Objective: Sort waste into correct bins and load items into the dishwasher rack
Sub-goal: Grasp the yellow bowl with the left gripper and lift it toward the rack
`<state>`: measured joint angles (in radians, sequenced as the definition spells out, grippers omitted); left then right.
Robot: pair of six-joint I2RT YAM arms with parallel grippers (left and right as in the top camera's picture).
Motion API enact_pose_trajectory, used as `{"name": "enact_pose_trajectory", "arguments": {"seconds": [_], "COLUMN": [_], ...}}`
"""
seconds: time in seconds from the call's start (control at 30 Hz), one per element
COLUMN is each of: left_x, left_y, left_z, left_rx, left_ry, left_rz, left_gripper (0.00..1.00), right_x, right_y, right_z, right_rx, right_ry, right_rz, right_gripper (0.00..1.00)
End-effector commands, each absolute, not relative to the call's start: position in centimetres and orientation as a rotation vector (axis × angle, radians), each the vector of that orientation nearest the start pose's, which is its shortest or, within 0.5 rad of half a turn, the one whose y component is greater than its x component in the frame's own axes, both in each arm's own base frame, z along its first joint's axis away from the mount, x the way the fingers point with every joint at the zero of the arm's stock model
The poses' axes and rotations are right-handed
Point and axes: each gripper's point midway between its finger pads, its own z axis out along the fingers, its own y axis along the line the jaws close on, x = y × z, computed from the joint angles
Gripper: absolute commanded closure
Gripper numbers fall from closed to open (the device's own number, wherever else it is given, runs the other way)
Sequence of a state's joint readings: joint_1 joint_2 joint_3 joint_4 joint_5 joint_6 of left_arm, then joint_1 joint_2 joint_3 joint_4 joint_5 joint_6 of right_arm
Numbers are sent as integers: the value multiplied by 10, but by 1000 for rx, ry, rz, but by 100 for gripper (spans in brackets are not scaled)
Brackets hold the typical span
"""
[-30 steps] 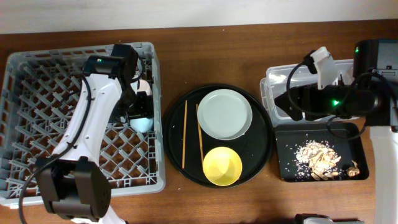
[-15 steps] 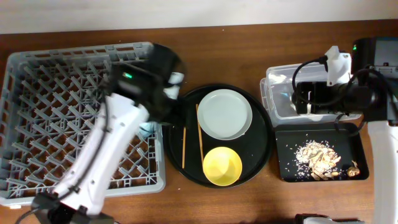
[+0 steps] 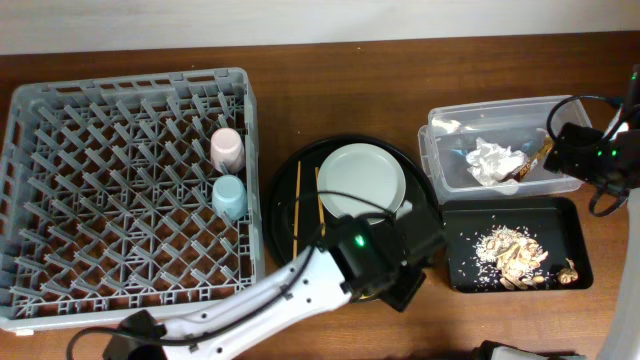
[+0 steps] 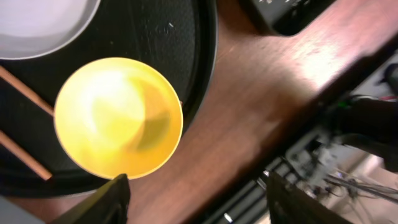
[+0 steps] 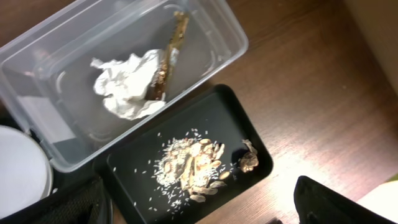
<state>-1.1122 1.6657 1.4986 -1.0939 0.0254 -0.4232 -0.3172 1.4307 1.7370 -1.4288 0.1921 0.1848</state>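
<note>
The yellow bowl point(image 4: 118, 117) sits on the round black tray, hidden under my left arm in the overhead view. My left gripper point(image 3: 405, 275) hangs open above it point(image 4: 199, 202). The grey-white plate point(image 3: 362, 182) lies beside it. The pink cup point(image 3: 227, 150) and blue cup point(image 3: 229, 196) stand in the grey rack point(image 3: 90, 200). The clear tub point(image 3: 440, 170) holds the tissue point(image 5: 127, 84) and the wrapper point(image 5: 168, 62). The black rectangular tray point(image 3: 570, 215) holds the food scraps point(image 5: 193, 165). My right gripper point(image 3: 570, 150) is open and empty point(image 5: 199, 211) above the bins.
Two wooden chopsticks point(image 3: 297, 215) lie on the round black tray point(image 3: 285, 175) left of the plate. Bare wooden table point(image 4: 261, 99) runs along the front edge. Cables and the arm's base show past the table edge in the left wrist view point(image 4: 348, 149).
My left arm has swung from the rack's right side to above the yellow bowl, leaving both cups in the rack. My right arm has drawn back to the right, off the clear tub.
</note>
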Motion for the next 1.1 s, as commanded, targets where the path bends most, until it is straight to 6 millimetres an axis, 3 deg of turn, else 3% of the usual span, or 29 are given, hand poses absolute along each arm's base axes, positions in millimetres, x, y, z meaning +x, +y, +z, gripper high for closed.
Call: {"name": "enact_pose_trajectory", "arguments": {"seconds": [0.0, 0.2, 0.33, 0.43, 0.63, 1.07], "left_x": [169, 168, 169, 175, 175, 167], "left_y": [-326, -334, -333, -328, -332, -334], "left_z": [131, 80, 63, 56, 51, 41], "left_rx": [904, 899, 888, 869, 864, 892], "left_ry": [2725, 2699, 2676, 2655, 2629, 2660], "left_rz": [-224, -302, -318, -276, -305, -334], "left_gripper": [38, 46, 54, 54, 75, 76], "right_x": [276, 276, 276, 276, 276, 276], "right_y": [-136, -136, -136, -136, -136, -136], "right_z": [288, 288, 288, 288, 288, 288], "right_rx": [779, 779, 779, 779, 779, 779], "right_ry": [2575, 2575, 2575, 2575, 2575, 2575], "right_rz": [-339, -339, -339, -339, -339, -339], "right_gripper": [1, 1, 1, 1, 1, 1]}}
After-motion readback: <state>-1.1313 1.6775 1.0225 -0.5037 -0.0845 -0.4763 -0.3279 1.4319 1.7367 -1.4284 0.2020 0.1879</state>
